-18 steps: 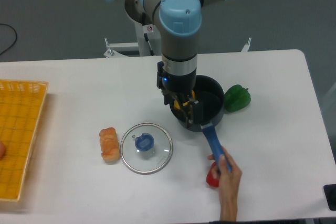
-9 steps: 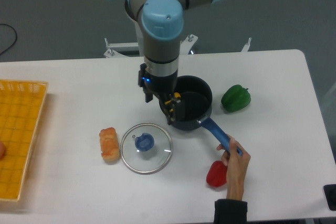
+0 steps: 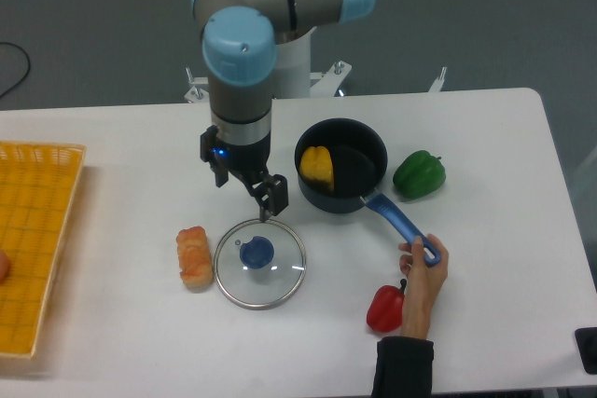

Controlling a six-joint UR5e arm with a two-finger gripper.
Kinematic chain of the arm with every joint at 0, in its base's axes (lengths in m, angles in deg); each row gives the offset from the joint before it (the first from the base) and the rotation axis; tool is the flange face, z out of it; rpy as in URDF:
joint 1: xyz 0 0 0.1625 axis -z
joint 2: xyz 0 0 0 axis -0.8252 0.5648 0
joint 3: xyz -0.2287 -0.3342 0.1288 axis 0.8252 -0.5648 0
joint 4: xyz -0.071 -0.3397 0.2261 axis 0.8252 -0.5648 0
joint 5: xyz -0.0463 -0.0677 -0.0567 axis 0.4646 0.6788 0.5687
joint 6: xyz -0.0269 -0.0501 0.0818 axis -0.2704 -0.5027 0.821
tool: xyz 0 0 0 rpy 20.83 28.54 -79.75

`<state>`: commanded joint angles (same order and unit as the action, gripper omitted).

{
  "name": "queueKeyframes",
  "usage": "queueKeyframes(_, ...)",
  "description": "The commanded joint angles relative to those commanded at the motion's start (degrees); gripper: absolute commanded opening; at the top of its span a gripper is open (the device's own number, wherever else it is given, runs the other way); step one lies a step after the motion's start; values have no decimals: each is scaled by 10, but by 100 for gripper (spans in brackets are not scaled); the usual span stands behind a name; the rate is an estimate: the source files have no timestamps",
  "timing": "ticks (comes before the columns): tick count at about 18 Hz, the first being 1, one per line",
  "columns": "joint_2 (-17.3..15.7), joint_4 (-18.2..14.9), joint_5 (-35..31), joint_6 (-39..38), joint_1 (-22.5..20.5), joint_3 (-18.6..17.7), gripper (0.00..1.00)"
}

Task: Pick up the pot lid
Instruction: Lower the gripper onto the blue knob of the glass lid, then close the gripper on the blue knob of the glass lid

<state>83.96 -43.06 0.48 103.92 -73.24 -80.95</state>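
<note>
1. Done so far, as I am judging it: the claw (image 3: pixel 244 195) is hanging near the lid (image 3: pixel 282 277), just above it in the camera's view. No grip is being made.
2. The claw's fingers are standing apart with nothing between them; it is released.
3. The lid is lying on the table (image 3: pixel 140 342), below the claw in view, with its blue knob (image 3: pixel 256 251) facing up. I cannot tell how high the claw is hanging over it.
4. Left to do, in my judgement: lining up over the knob, lowering, closing on it and lifting. The whole pick is remaining.
5. Counting the main things: one claw, one lid with one knob, and one pot (image 3: pixel 334 204), which is sitting to the claw's right in view, its one blue handle (image 3: pixel 401 222) pointing down and right.
6. One hand (image 3: pixel 424 274) is holding the handle's end, further down and right from the claw.
7. Counting food: one yellow piece (image 3: pixel 317 165) is resting in the pot; one green pepper (image 3: pixel 420 174) is lying beyond the pot from the claw; one red pepper (image 3: pixel 384 309) is lying down-right of the claw; one brown piece (image 3: pixel 194 256) is lying down-left.
8. One yellow crate (image 3: pixel 42 193) is standing well to the claw's left, with one reddish thing (image 3: pixel 3 266) partly showing.
</note>
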Motion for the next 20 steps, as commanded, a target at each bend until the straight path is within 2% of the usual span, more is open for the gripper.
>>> queueKeyframes(2,18,3,-19,2,17,1,100)
queueKeyframes(5,57,4,-105,16,52,24,100)
queueKeyframes(10,98,5,-112,38,58,41,100)
queueKeyframes(14,109,6,-111,97,47,40,100)
queueKeyframes(16,125,9,-112,98,46,39,100)
queueKeyframes(20,128,33,-112,96,39,24,100)
